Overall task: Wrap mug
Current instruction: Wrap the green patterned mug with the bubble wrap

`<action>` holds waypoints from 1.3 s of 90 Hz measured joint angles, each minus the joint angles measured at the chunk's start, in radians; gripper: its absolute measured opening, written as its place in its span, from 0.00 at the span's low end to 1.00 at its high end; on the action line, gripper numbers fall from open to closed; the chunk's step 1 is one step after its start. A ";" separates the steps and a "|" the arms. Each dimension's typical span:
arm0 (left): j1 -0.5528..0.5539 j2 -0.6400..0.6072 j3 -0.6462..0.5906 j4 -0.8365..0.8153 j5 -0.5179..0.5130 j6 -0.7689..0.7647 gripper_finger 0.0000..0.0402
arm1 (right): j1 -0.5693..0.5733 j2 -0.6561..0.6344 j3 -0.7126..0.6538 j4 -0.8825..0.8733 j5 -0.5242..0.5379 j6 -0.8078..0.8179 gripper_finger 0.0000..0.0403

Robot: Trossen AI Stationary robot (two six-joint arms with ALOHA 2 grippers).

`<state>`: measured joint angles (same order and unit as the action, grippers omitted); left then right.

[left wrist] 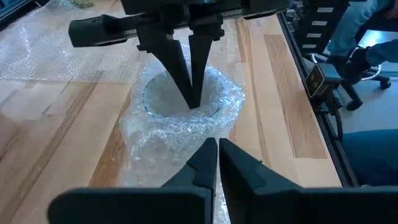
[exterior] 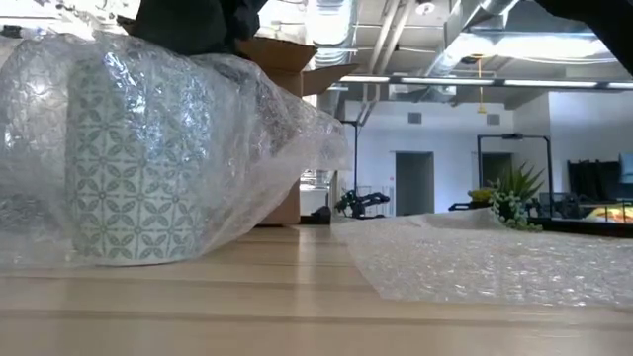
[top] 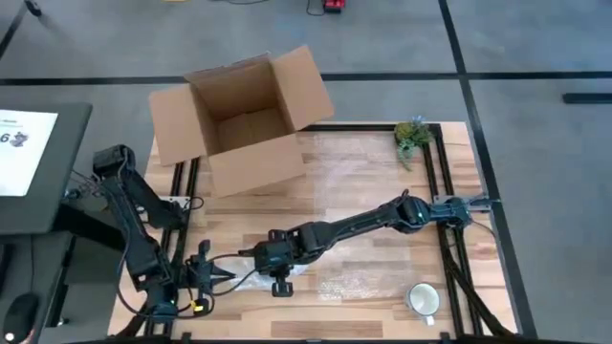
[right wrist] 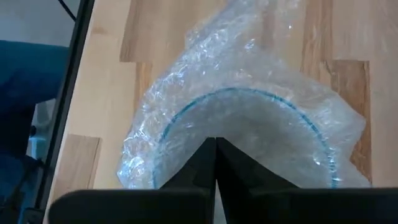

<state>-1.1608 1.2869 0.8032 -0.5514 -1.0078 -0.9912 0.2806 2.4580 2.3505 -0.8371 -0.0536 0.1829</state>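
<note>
Low view: green-patterned ceramic mug (exterior: 134,163) sits mostly covered by clear bubble wrap (exterior: 252,148); the top is unsealed. Right claw (left wrist: 189,93), closed, pokes into its mouth; left claw (left wrist: 217,163), closed and empty, waits beside it.

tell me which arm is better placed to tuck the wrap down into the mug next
Right, probably. The right gripper hangs directly over the wrapped mug, its closed fingers pointing into the opening. The left gripper, also closed, sits beside the mug at the edge of the bubble wrap.
</note>
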 joint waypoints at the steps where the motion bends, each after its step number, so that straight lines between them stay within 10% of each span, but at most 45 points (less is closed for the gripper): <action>1: 0.000 0.000 0.000 0.001 0.000 0.000 0.00 | 0.000 0.000 0.000 0.000 0.000 -0.005 0.00; 117: 0.002 0.003 0.000 0.003 -0.004 0.025 0.00 | -0.028 0.019 0.002 -0.052 0.019 0.082 0.00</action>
<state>-1.1584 1.2903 0.8028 -0.5485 -1.0116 -0.9663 0.2524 2.4771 2.3524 -0.8890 -0.0345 0.2646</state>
